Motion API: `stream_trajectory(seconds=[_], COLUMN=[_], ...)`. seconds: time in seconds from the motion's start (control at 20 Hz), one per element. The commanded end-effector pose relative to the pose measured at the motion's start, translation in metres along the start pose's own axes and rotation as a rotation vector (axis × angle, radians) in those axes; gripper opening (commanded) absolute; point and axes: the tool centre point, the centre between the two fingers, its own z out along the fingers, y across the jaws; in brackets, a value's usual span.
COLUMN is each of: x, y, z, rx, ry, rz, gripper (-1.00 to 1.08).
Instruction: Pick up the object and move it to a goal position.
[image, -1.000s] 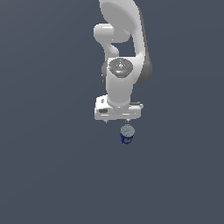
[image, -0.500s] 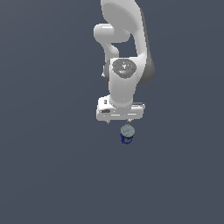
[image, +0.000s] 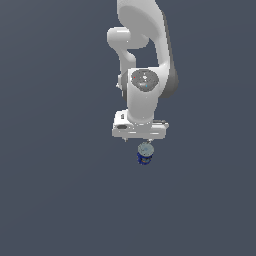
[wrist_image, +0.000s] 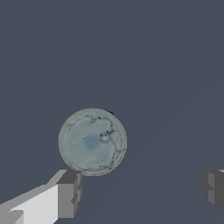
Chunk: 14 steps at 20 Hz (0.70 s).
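The object is a tiny upright can (image: 145, 154) with a dark blue body and a pale grey-silver round top, standing on the grey floor. In the exterior view it sits just below the white hand of the arm. My gripper (image: 140, 139) hangs over it, its fingers mostly hidden by the hand. In the wrist view the can's top (wrist_image: 92, 141) is seen from straight above. My gripper (wrist_image: 140, 192) is open, its two grey fingertips (wrist_image: 70, 192) wide apart. The can lies off the line between them, close to one fingertip, not held.
The floor (image: 60, 190) is a plain dark grey surface with no other objects in view. The white arm (image: 145, 60) rises toward the top of the exterior view.
The arm's hand has shifted slightly, by a few pixels, over the can. The can has not moved.
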Motion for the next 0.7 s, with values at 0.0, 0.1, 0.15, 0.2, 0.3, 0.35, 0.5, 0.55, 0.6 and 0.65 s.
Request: stream_trajectory(seconds=[0.0,0.1,0.15,0.2,0.3,0.35,0.5,0.55,0.6,0.65], x=[0.001,0.002,0.003,0.003,0.005,0.005,0.007,0.007,0.008,0.009], y=[-0.003,-0.006,-0.008,-0.009,-0.012,-0.014,-0.019,-0.020,-0.022,-0.024], z=[0.002,0.003,0.004,0.005,0.007,0.008,0.011,0.012,0.013,0.013], rx=[0.001,0.002,0.002,0.003,0.003,0.004,0.005,0.006,0.006,0.007], ry=[0.002,0.003,0.004,0.005,0.007,0.008,0.011,0.012,0.013,0.014], rz=[0.049,0.094,0.119,0.144,0.195,0.220,0.295,0.320,0.345,0.370], gripper=[1.00,1.00,1.00,1.00,1.00,1.00,1.00,1.00,1.00,1.00])
